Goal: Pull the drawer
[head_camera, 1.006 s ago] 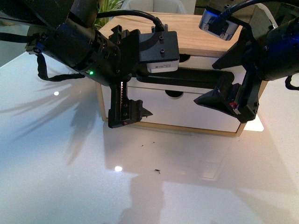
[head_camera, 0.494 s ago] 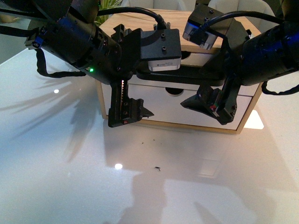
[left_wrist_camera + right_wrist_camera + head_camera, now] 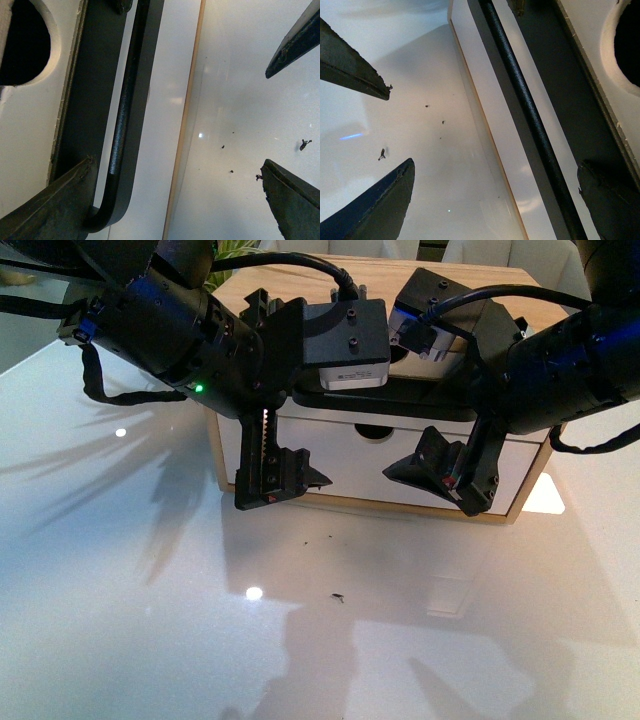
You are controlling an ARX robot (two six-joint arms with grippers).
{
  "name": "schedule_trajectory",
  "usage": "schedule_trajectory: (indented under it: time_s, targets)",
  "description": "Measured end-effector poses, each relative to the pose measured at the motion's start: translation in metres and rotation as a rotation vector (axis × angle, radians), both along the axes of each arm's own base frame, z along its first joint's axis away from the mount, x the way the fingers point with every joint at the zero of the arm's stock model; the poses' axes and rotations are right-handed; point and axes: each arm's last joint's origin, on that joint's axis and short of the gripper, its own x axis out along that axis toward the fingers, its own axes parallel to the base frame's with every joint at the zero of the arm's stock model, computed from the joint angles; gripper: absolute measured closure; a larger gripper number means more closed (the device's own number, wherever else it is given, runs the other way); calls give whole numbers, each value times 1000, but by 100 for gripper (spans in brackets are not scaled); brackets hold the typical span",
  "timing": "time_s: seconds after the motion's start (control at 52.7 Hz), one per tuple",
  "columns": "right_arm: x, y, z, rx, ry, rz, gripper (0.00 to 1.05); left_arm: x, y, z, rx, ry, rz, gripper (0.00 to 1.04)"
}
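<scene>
Two released, spread wide | left end effector [image 3: 295, 435] | right end effector [image 3: 420, 435] | both astride black handle [image 3: 530, 115] of drawer [image 3: 25, 140]

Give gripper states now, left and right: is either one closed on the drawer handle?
Left gripper: open, fingers wide apart, not closed on the handle.
Right gripper: open, fingers wide apart, holding nothing.

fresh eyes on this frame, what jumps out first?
Two bulky black arms crowd the front view, with the left gripper and right gripper both open, side by side before a small wood-topped cabinet. In the wrist views the drawer's long black bar handle runs close by the fingers, not yet clamped. Dark specks dot the glossy white table in front.
</scene>
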Motion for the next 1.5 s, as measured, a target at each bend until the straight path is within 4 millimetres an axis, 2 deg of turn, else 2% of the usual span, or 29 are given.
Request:
schedule_trajectory:
  time_s: [0.361,0.873,1.063,1.272,1.329,1.5]
  targets:
    - [-11,-5,4,-26,89,82,9,-13,0,3,76,60,-76,7]
    - [-81,-7,9,-34,166,186,9,-77,17,5,89,127,-164,7]
    - [-95,-5,9,-40,170,198,9,-91,18,5,86,128,-168,7]
    - [-100,-7,14,16,158,169,9,-98,18,3,24,84,-128,7]
    - [-103,-10,21,64,150,149,9,-100,18,7,-25,60,-113,7]
    - [-113,-24,44,185,77,72,9,-109,21,34,-190,-54,-29,7]
